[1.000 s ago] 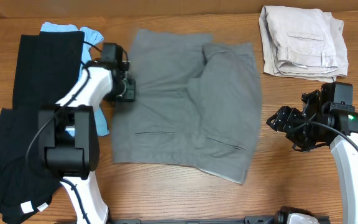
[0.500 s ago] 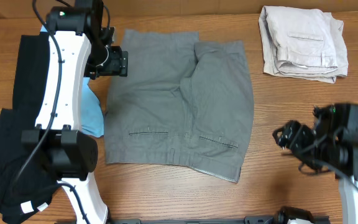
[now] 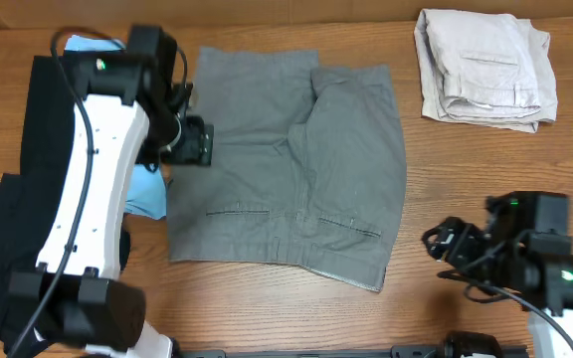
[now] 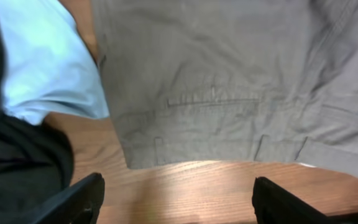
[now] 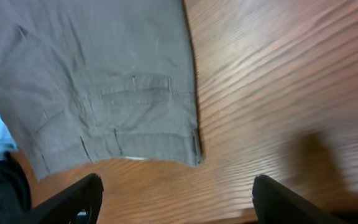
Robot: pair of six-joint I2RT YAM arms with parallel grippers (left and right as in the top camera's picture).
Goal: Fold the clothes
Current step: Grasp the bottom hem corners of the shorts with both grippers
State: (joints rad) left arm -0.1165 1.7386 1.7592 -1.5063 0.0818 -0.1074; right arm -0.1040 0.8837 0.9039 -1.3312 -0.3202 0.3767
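Left hand (image 3: 193,142), spread wide, hovers over the grey shorts (image 3: 286,169).

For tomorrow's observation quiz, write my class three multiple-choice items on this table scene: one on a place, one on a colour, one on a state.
1. Where in the overhead view do the beige shorts lie?
A upper right; B lower left; C centre.
2. What colour is the cloth beside the grey shorts, on the left arm's side?
A red; B yellow; C light blue.
3. How is the right gripper?
A shut on the grey shorts; B open over bare table; C out of view.

Answers:
1 A, they sit folded at upper right, apart from the grey shorts.
2 C, the left wrist view shows it pale blue.
3 B, its fingers stand wide apart with only wood between.
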